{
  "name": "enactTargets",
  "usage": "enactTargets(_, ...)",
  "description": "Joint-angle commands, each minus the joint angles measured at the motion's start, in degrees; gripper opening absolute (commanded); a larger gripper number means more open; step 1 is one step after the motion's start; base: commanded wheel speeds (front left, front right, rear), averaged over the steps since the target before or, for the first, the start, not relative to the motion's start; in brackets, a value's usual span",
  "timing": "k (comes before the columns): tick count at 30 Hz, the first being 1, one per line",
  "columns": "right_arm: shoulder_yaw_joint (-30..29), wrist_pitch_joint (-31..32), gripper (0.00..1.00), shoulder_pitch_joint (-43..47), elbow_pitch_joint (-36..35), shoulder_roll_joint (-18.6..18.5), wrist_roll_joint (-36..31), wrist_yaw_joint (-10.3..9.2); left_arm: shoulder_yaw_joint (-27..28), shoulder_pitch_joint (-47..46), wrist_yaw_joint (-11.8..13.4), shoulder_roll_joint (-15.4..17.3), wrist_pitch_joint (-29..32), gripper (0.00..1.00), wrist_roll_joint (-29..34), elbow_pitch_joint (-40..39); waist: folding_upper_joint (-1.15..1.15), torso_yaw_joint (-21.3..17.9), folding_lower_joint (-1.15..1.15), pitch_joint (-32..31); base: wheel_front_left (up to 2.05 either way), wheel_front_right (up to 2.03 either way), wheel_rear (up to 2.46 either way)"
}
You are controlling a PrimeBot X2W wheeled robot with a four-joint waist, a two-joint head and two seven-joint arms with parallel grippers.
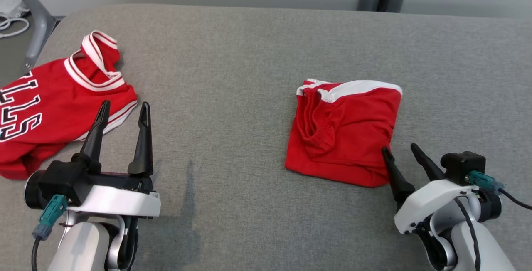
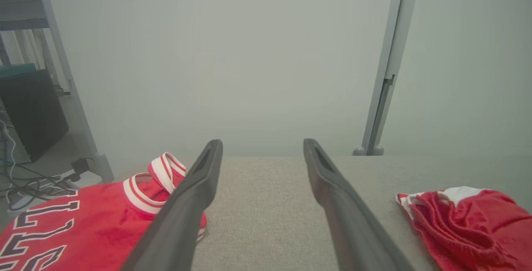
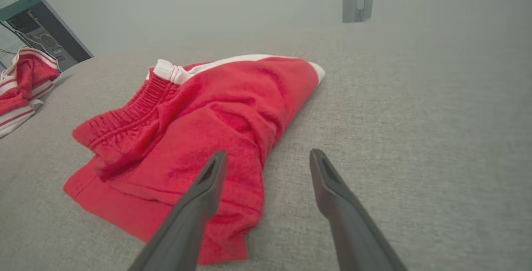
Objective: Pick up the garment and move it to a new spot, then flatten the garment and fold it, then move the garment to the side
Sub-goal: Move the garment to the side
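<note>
Two end effectors, fingers apart, hold nothing: the left end effector at lower left, the right end effector beside the folded shorts, right of centre on the surface. Pinching one layer could undo the fold.

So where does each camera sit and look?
Head view: on the robot's head, looking down at the grey table; left tool and right tool show.
Left wrist view: on the left arm, looking across the table to the wall; its fingers show.
Right wrist view: on the right arm, looking down at the folded red shorts; its fingers show.
Shared: all see the shorts and the red jersey.
</note>
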Motion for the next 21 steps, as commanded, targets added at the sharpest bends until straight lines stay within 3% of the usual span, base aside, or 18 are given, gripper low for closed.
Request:
enactTargets(1,1.0,-0.4,1.0,-1.9,2.1,-0.2,0.8,0.0,0.0,-1.7,-0.4,-0.3,-0.5,1.0,0.0,0.8,0.0,2.3,0.0,2.5,0.0,0.0,0.0)
enactTargets(6,3.4,1.0,1.0,-4.9,8.0,0.0,2.7,0.0,0.1,-3.1,-1.1,-1.3,-1.6,1.0,0.0,3.0,0.0,2.9,0.0,3.5,0.0,0.0,0.0)
enactTargets(7,4.1,1.9,0.91,-5.0,8.8,0.1,3.3,0.0,0.2,-3.1,-1.3,-1.4,-1.7,1.0,0.0,3.3,0.0,2.9,0.0,3.6,0.0,0.0,0.0)
enactTargets(8,5.1,3.0,0.43,-4.9,9.5,0.2,4.1,0.0,0.3,-3.1,-1.3,-1.5,-1.7,1.0,0.1,3.5,0.0,2.9,0.0,3.6,0.0,0.0,0.0)
enactTargets(9,6.0,3.6,0.07,-4.8,9.9,0.3,4.9,0.01,0.4,-3.1,-1.4,-1.5,-1.7,1.0,0.1,3.7,0.0,2.8,0.0,3.6,0.0,0.0,0.0)
enactTargets(10,6.6,4.4,0.0,-4.7,10.0,0.1,5.4,0.01,0.6,-3.0,-1.4,-1.6,-1.8,1.0,0.2,3.9,0.0,2.7,0.0,3.5,0.0,0.0,0.0)
enactTargets(21,8.3,5.5,0.0,-4.1,5.1,-4.1,6.3,-0.07,1.2,-3.2,-2.3,-1.3,-1.9,1.0,0.9,3.1,0.0,-1.6,0.0,3.7,0.0,0.0,0.0)
